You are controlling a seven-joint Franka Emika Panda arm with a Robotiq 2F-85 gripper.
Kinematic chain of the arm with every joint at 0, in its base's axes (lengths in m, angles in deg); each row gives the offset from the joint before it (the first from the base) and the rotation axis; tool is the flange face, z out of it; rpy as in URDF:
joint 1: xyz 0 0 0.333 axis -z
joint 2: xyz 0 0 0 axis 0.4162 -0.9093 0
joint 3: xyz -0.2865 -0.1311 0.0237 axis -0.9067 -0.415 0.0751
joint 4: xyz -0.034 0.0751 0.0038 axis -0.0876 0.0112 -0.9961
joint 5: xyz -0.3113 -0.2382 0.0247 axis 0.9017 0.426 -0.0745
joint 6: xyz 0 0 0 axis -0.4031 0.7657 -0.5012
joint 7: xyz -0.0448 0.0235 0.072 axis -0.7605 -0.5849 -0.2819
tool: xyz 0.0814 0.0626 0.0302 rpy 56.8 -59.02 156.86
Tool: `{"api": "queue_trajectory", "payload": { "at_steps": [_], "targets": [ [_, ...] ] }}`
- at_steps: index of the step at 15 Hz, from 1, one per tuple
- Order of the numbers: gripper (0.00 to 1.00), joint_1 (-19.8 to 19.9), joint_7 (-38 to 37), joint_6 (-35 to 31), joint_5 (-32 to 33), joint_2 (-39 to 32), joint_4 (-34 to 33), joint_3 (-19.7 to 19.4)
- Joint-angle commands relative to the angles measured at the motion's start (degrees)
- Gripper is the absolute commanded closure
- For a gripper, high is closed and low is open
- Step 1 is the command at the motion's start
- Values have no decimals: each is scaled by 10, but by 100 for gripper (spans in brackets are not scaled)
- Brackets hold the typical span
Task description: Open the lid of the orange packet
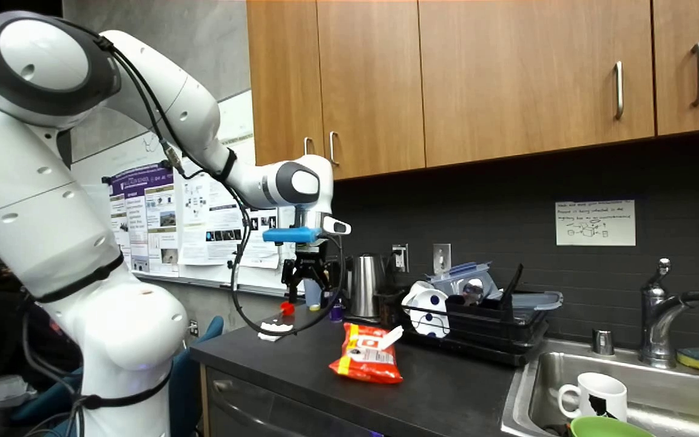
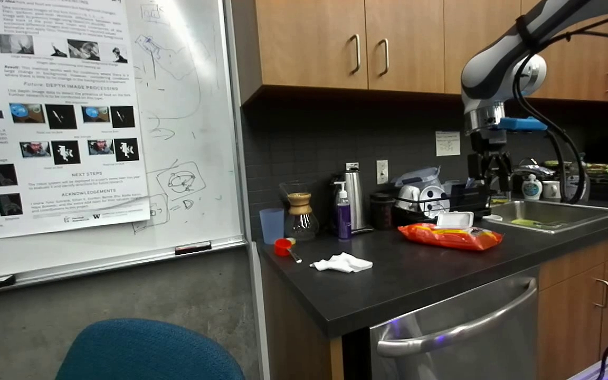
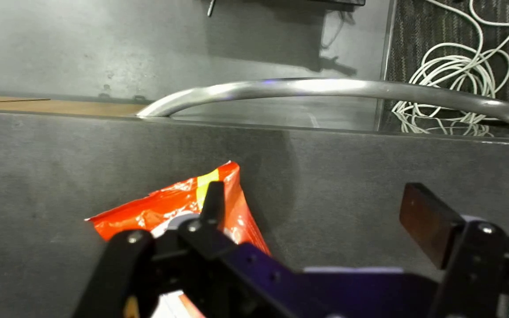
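My hand (image 3: 318,212) is wide, 2 fingers (image 3: 427,221) well apart, above the counter (image 2: 415,277). Orange packet (image 2: 441,238) lies there, its white lid (image 2: 454,219) tilted up.

Held the white arm (image 1: 28,188) in a high arch, folded sharply at the upper joint (image 1: 43,51), with the forearm (image 1: 185,100) sloping down to the wrist (image 1: 302,182); pointed the gripper (image 3: 318,215) downward and held both fingers (image 3: 429,227) well apart, facing across a broad gap
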Motion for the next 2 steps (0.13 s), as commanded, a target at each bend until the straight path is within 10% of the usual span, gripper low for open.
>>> {"api": "queue_trajectory", "payload": {
  "at_steps": [1,2],
  "targets": [
    [0,-1,-2,1,0,0,0,1],
    [0,-1,-3,1,0,0,1,1]
  ]
}}
